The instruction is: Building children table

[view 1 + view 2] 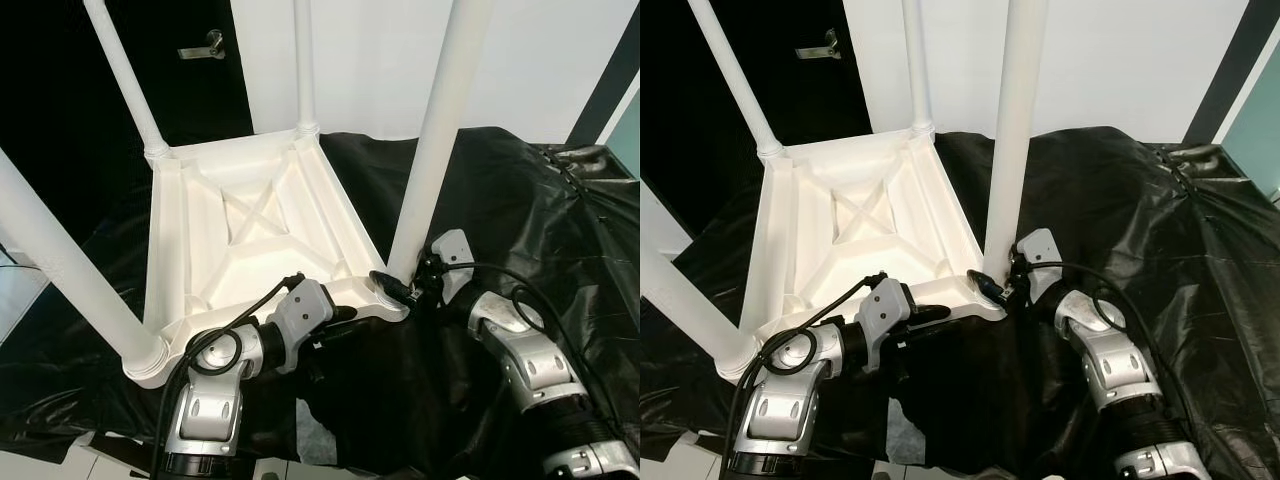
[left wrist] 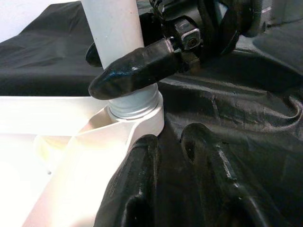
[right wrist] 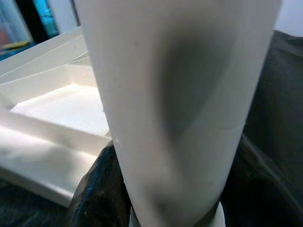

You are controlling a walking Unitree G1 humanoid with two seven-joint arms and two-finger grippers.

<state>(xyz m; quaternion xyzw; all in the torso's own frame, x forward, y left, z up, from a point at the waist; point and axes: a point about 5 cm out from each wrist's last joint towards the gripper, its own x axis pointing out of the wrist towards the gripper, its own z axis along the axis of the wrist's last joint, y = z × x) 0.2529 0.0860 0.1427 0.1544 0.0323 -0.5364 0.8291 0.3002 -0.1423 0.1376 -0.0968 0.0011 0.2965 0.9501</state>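
The white plastic children's table (image 1: pixel 250 240) lay upside down on a black plastic sheet (image 1: pixel 520 210), its ribbed underside facing up so the corner sockets could take the legs. Three legs already stood in the corners away from the jaws, one of them the near-left leg (image 1: pixel 60 270).

The right gripper (image 1: pixel 398 284) was clenched around the base of the fourth leg (image 1: pixel 430 150), one fingertip (image 2: pixel 124 73) curling across the tube just above its threaded collar. In the right wrist view the leg ran straight up between the jaws, black fingers pressed to both sides of it. Gripping that low, right above the corner socket (image 2: pixel 137 120), probably gave the best purchase for turning or seating the leg without tilting it.

The left gripper (image 2: pixel 182 163) lay low on the sheet just beside the same corner, its two fingers close together with nothing between them, tips touching or nearly touching the table's edge below the socket. It seemed placed there to brace the tabletop so it would not slide or spin while the leg was worked home.

The leg stood upright with its collar seated in the socket; whether it was fully tightened could not be told.
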